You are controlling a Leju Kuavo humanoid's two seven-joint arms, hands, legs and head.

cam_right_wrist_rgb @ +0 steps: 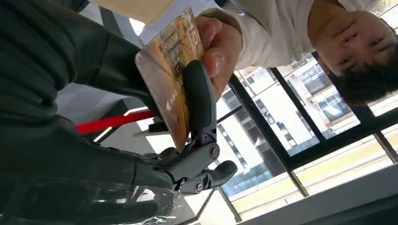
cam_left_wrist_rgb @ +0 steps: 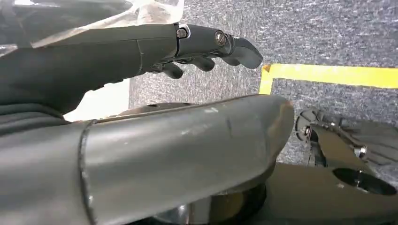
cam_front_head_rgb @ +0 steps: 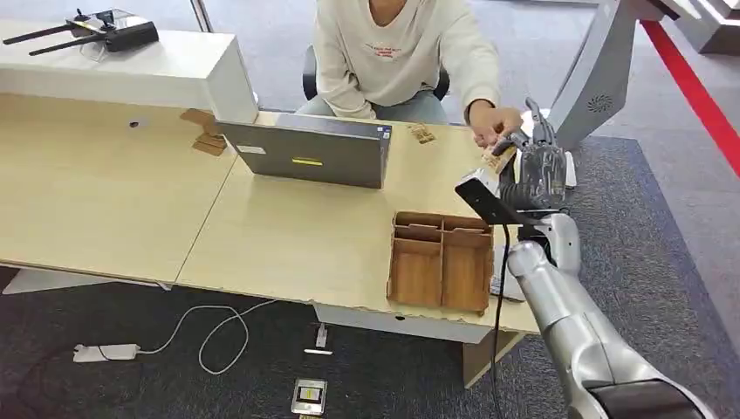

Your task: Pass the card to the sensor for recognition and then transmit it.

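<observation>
An orange-brown printed card (cam_right_wrist_rgb: pixel 169 70) is pinched in my right hand (cam_right_wrist_rgb: pixel 187 140), one dark finger (cam_right_wrist_rgb: pixel 199 98) pressed across its face. In the head view my right hand (cam_front_head_rgb: pixel 537 161) is raised past the desk's far right corner with the card (cam_front_head_rgb: pixel 497 159) at its tip. A seated person in a cream sweater (cam_front_head_rgb: pixel 393 44) has a hand (cam_front_head_rgb: pixel 489 122) on the card's other end; the person's fingers (cam_right_wrist_rgb: pixel 218 51) touch it. My left hand (cam_left_wrist_rgb: pixel 206 44) hangs over grey carpet, its fingers loosely curled, holding nothing.
A grey laptop (cam_front_head_rgb: pixel 305 153) stands on the wooden desk (cam_front_head_rgb: pixel 288 236). A brown compartment tray (cam_front_head_rgb: pixel 441 262) sits near the desk's front right edge. A white cabinet (cam_front_head_rgb: pixel 131 65) carrying a black device is at back left. Cables and a small device (cam_front_head_rgb: pixel 308 397) lie on the carpet.
</observation>
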